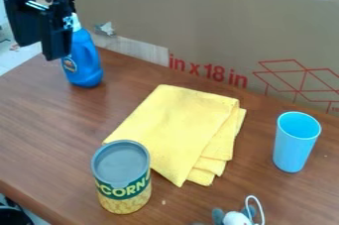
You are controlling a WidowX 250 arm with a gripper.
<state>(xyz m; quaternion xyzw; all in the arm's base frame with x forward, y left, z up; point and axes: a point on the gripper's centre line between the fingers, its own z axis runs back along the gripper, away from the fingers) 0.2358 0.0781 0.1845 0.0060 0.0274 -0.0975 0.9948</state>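
Observation:
My black gripper [51, 33] hangs at the upper left, in front of a blue bottle [84, 63] and hiding part of its upper left side. The bottle stands upright near the back left of the wooden table. A folded yellow cloth [175, 127] lies across the middle. At its lower left corner is an upright can [124, 189] with a grey top and a corn label. To the right of the cloth stands a light blue cup [293, 149], its open rim facing up.
A large cardboard panel [198, 26] with red print rises behind the brown table [46, 125]. At the bottom edge lies a small grey and white toy [237, 217] with a white loop, partly cut off. The table's left edge runs down to the lower left.

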